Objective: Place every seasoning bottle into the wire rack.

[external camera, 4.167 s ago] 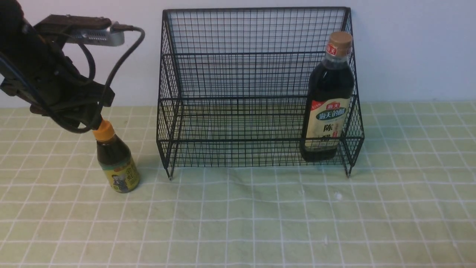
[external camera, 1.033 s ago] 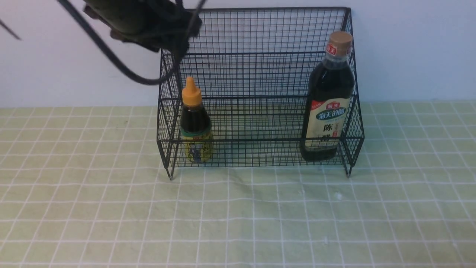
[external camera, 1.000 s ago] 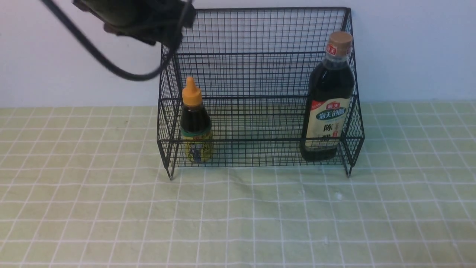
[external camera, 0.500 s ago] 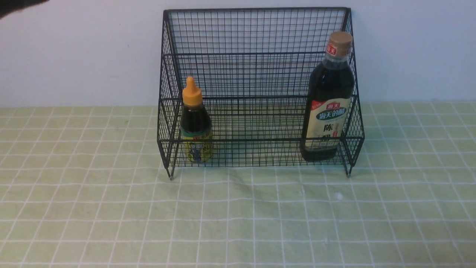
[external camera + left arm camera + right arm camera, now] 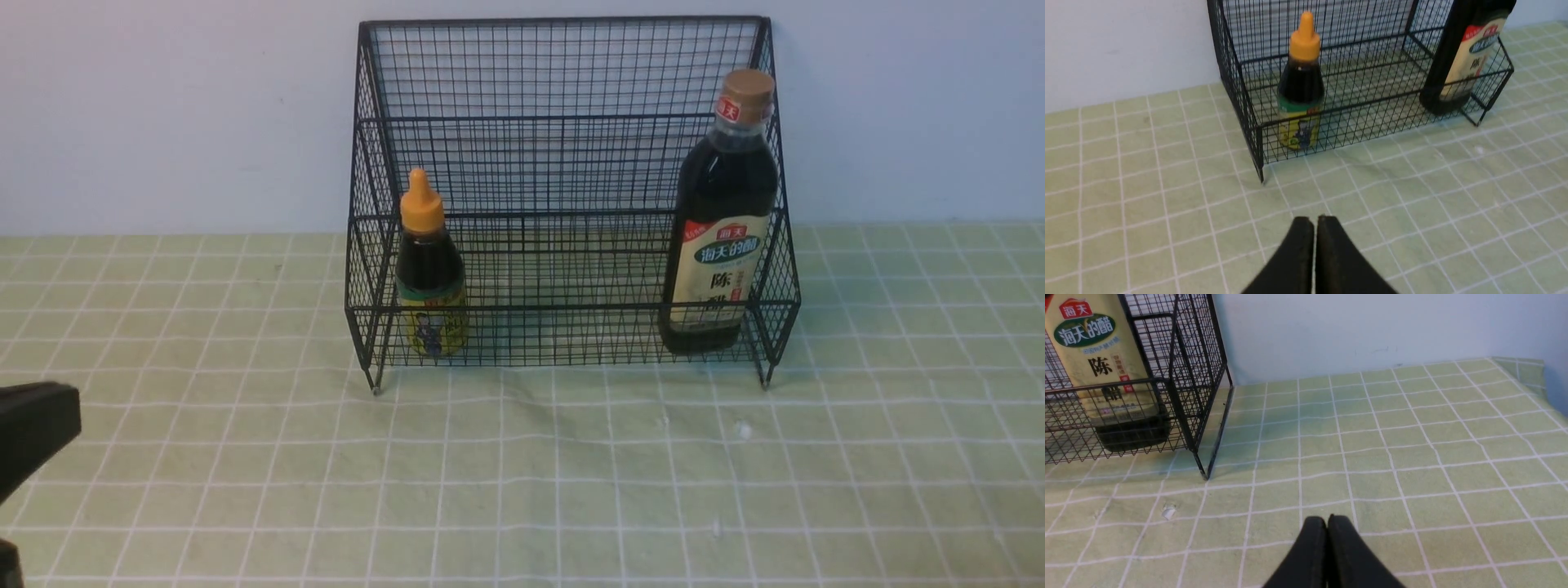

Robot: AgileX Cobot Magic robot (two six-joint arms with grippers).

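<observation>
the wire rack (image 5: 563, 163) stood in the upper middle of the front view, its tall grid back against the pale wall (image 5: 163, 114) and its small feet on the green checked cloth (image 5: 522, 490). both seasoning bottles were inside it, upright on the rack floor behind the low front rail. the short bottle (image 5: 429, 278), with its orange pointed cap and yellow label, sat at the left end of the rack, just beside the left side panel. the tall bottle (image 5: 722, 220), with its brown cap and cream label, sat at the right end, close against the right side panel, its cap reaching nearly to the top edge of the grid back. the two bottles were well apart, with bare mesh between them.

in the lower left corner of the front view a dark part of the left arm (image 5: 33, 429) showed at the frame edge, well apart from the rack. in the left wrist view the left gripper (image 5: 1314, 222) was at the bottom centre of the frame, clenched with its two black fingers pressed together and nothing between them; the short bottle (image 5: 1300, 90) and the lower part of the tall bottle (image 5: 1461, 61) showed beyond it in the rack (image 5: 1241, 94). in the right wrist view the right gripper (image 5: 1327, 522) was likewise clenched on nothing at the bottom centre, above the cloth (image 5: 1392, 437), with the tall bottle (image 5: 1098, 355) and the rack's corner (image 5: 1196, 375) in the upper left of the frame.
</observation>
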